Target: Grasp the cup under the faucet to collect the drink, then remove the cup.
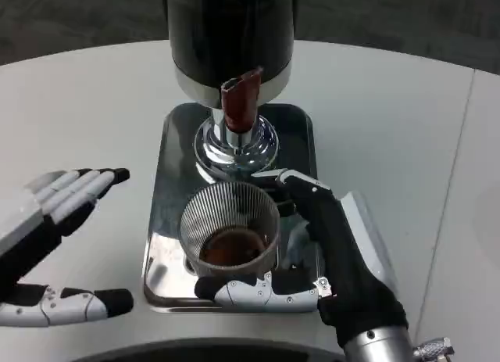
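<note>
Above the table [406, 127], the left robot hand [55, 237] waits with fingers spread wide, holding nothing. Above the metal tray [168, 151] below the faucet [241, 100], the ribbed cup [230, 225], holding brown drink, is grasped by the right robot hand [312, 252].

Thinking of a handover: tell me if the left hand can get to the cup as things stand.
Probably yes. The left hand is open above the table beside the tray, with nothing between it and the cup. But the right hand already grips the cup from the other side.
</note>
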Available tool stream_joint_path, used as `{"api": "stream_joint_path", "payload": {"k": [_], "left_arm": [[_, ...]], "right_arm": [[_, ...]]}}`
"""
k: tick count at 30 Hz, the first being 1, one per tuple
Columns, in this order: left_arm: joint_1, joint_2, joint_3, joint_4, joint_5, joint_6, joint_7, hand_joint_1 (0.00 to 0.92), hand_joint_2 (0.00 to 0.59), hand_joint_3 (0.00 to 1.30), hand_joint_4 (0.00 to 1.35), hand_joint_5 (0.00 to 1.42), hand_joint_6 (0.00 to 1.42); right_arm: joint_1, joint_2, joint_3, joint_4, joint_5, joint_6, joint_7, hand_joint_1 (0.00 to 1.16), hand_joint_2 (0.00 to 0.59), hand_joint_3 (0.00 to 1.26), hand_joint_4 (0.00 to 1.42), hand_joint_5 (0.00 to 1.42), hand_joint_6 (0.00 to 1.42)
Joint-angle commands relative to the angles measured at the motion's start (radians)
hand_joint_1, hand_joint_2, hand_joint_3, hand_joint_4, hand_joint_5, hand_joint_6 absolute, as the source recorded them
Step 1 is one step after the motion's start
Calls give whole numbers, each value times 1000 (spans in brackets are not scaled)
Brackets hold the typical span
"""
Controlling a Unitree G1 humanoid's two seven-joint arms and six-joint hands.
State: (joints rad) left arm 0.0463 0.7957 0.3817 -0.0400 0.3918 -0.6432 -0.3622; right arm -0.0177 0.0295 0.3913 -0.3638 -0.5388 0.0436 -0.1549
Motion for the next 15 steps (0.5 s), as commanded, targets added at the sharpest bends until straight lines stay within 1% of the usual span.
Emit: {"api": "stream_joint_path", "payload": {"k": [1,6,9,15], "left_arm": [[42,-33,-35,-55,77,2,68,0,89,0,0,0,0],[67,-54,-75,-40,148,-13,150,0,86,0,0,0,0],[81,-61,-90,-35,177,-21,196,0,88,0,0,0,0],[134,-87,-107,-67,237,-13,275,0,86,0,0,0,0]], "right_arm": [[29,7,12,-78,-1,0,21,1149,133,674,884,916,1280],[53,7,35,-126,-26,-4,34,1148,133,682,885,926,1280],[64,12,43,-140,-25,0,40,1145,132,682,885,927,1280],[97,13,62,-188,-25,8,57,1141,132,683,885,927,1280]]}}
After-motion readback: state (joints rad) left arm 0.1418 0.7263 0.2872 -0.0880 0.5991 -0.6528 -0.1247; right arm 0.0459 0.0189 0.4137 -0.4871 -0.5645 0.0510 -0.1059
